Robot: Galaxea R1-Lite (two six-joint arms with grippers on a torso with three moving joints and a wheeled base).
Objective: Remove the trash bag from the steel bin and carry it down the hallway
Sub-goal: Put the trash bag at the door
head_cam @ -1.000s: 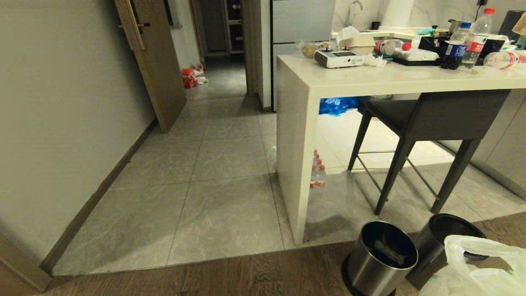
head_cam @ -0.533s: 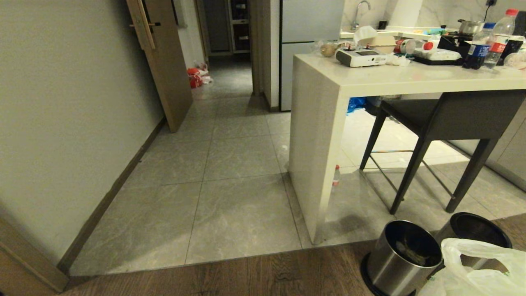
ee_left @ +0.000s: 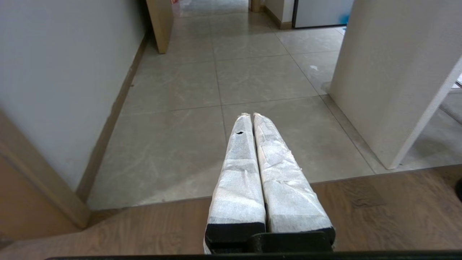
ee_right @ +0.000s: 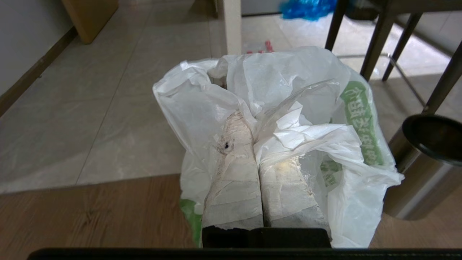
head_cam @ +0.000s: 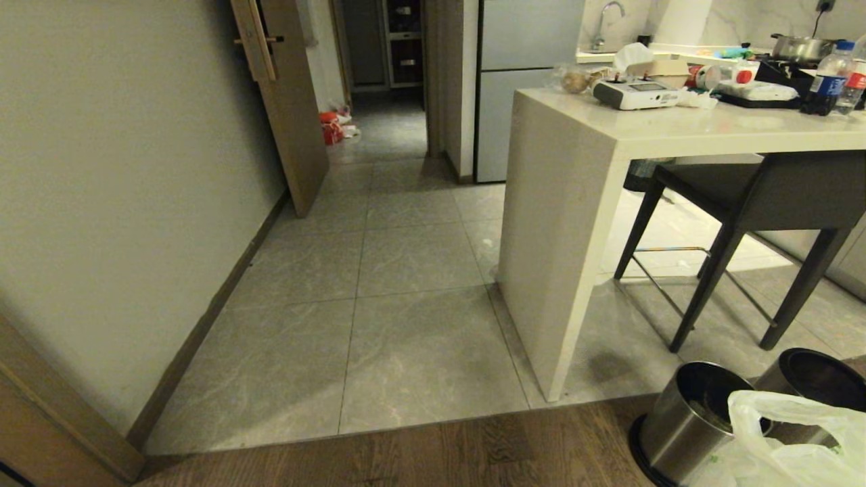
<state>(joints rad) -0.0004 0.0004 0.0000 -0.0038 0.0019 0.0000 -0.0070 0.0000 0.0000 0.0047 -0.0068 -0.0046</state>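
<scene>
The trash bag (ee_right: 288,79), thin translucent white plastic with green print, hangs bunched from my right gripper (ee_right: 252,124), which is shut on its gathered top. In the head view the trash bag (head_cam: 791,446) shows at the bottom right corner, above the wooden floor. The steel bin (head_cam: 670,433), shiny with a black rim, stands just left of it, and a steel bin (ee_right: 411,180) stands beside the bag in the right wrist view. The hallway (head_cam: 406,270) of grey tiles runs ahead on the left. My left gripper (ee_left: 251,115) is shut and empty over the floor.
A second steel bin (head_cam: 815,368) stands behind the first. A white counter (head_cam: 575,237) with a dark stool (head_cam: 744,196) borders the hallway on the right. A cream wall (head_cam: 122,189) and an open wooden door (head_cam: 291,101) border it on the left. An orange-red bag (head_cam: 331,125) lies far down.
The whole view has shifted: counter, stool and bins slid to the right of the picture, so the camera has moved. The bag stays at the bottom right corner.
</scene>
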